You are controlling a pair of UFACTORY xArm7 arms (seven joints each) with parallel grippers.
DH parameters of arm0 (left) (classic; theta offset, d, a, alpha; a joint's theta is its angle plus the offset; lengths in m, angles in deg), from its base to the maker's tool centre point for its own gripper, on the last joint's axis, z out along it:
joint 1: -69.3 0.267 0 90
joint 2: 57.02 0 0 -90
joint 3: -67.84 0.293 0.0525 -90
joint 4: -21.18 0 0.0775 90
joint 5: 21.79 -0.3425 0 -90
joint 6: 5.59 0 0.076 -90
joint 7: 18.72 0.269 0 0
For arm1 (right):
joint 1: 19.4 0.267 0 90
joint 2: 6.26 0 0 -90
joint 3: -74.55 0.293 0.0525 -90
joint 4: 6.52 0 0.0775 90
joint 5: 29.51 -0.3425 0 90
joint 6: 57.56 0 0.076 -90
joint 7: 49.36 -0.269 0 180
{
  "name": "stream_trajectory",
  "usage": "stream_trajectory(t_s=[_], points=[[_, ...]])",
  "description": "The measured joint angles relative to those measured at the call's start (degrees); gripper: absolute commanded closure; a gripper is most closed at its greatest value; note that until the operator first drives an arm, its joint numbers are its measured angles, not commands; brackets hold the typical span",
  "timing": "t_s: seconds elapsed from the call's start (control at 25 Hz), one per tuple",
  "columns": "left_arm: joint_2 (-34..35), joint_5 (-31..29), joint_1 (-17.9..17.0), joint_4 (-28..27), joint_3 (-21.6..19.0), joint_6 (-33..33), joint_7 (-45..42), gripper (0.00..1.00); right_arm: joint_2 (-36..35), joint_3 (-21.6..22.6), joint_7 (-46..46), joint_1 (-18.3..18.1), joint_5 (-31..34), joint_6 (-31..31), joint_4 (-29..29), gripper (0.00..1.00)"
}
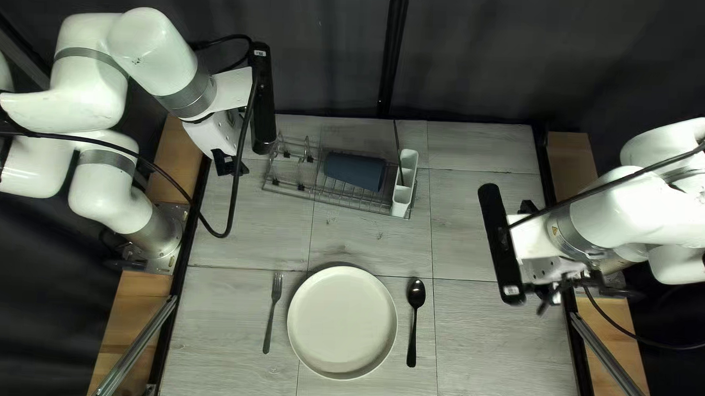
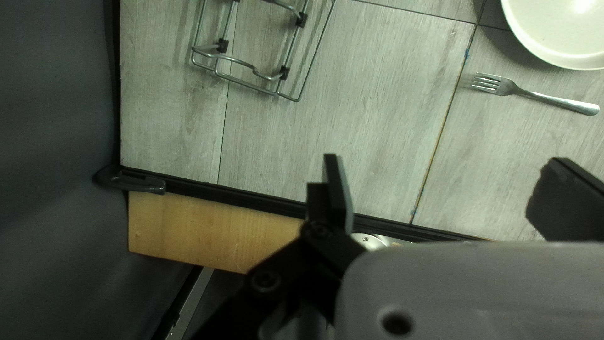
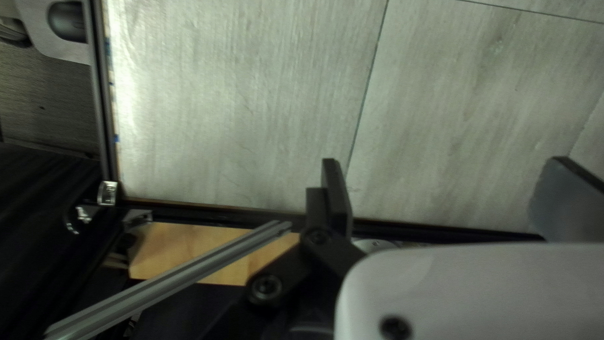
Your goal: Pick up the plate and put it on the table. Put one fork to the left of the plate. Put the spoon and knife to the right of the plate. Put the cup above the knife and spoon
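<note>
Your left tool (image 1: 230, 163) and your right tool (image 1: 550, 292) are both released; on desk (image 1: 374, 238), the plate (image 1: 342, 322) lies between fork (image 1: 272, 312) and spoon (image 1: 414, 321).

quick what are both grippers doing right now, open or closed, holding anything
Left gripper: open, holding nothing.
Right gripper: also open, holding nothing.

Soft, even light on the table (image 1: 480, 351); the plate (image 1: 342, 322) shows brightest, a thin shadow along its far rim; the curtain (image 1: 490, 54) lies dim; pale glare whitens one table edge in the right wrist view
</note>
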Motion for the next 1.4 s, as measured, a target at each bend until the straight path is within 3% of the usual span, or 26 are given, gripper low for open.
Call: stream_trajectory(t_s=[0.4,0.64,1.0,1.4], points=[[0.0,0.0,0.0,0.0,0.0,0.0,0.0,0.00,-18.7,-13.3,10.6,-12.3,10.9,3.0,-11.2,0.00],[0.0,0.0,0.0,0.0,0.0,0.0,0.0,0.00,-20.0,-13.8,11.3,-12.7,11.3,3.9,-11.9,0.00],[0.0,0.0,0.0,0.0,0.0,0.0,0.0,0.00,-34.7,-17.3,13.5,-16.3,5.4,15.1,-21.4,0.00],[0.0,0.0,0.0,0.0,0.0,0.0,0.0,0.00,-40.9,-17.6,14.8,-17.7,-0.5,20.3,-25.0,0.00]])
